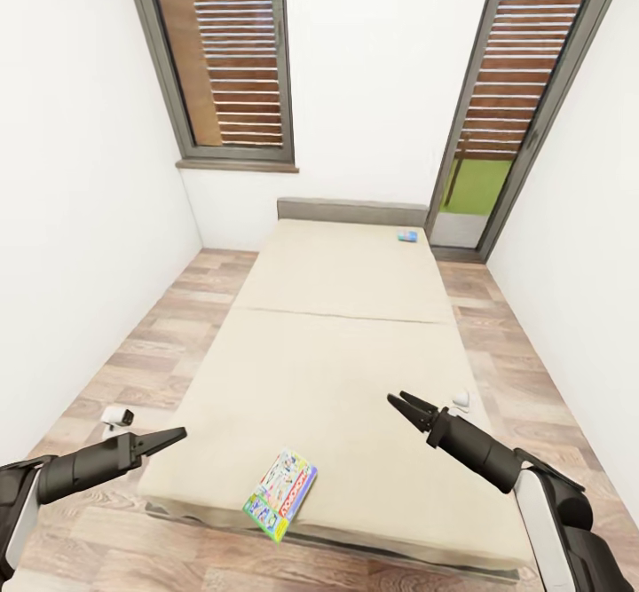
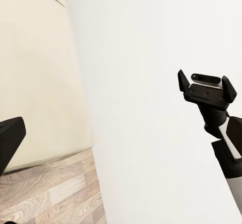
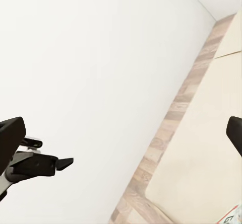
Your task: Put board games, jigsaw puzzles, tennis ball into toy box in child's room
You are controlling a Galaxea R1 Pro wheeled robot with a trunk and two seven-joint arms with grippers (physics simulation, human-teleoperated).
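A narrow white-walled room with a wood-plank floor [image 1: 133,361] holds the bed [image 1: 355,379], its cream mattress running away from the camera toward a grey headboard.

In the head view both arms reach forward low over the near end of the bed. The left tool [image 1: 169,438] points inward from the left, over the bed's near left edge; its fingers stand wide apart, with nothing between them. The right tool [image 1: 405,404] angles up and inward above the mattress, its two fingers wide open and empty. The left wrist view shows the right tool [image 2: 206,85] facing it with its fingers standing apart.

Just ahead of the arms, between them, the yellow-green-red board game [image 1: 281,493] lies flat near the foot edge of the mattress, turned askew. Far off, the small blue board game [image 1: 407,236] lies by the headboard on the right side. Nothing lies on the mattress between the tools and either box.

Behind the bed stand a window [image 1: 222,59] at left and a glass door [image 1: 524,95] at right.
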